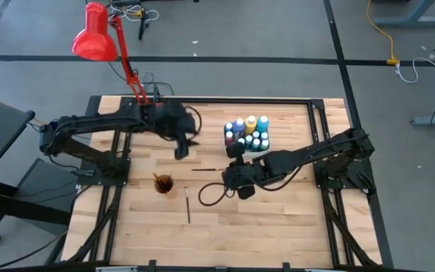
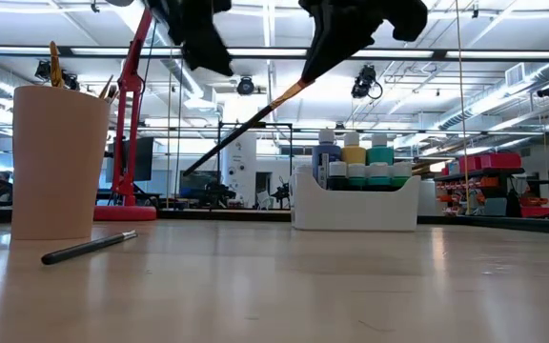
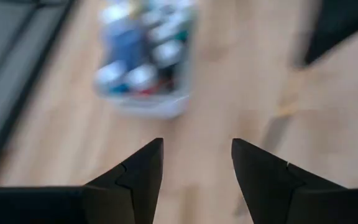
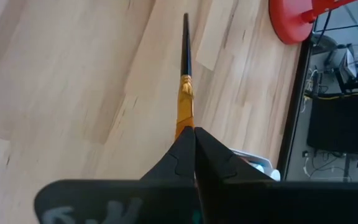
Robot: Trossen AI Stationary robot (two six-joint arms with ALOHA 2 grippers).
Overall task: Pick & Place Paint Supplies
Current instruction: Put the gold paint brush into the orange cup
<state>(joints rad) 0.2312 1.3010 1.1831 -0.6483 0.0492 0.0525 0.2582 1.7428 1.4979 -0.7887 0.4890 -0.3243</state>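
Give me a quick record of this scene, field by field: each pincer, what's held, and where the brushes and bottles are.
right pincer: shut on paintbrush, lifted off the table
left pincer: open, empty, in the air
paint bottles: standing in white tray
orange cup: holds brushes
loose paintbrush: lying on the table by the cup

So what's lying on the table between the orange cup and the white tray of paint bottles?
In the high view, bare wood separates the orange cup from the white tray, crossed only by the paintbrush pinched in the right gripper, lifted above it.
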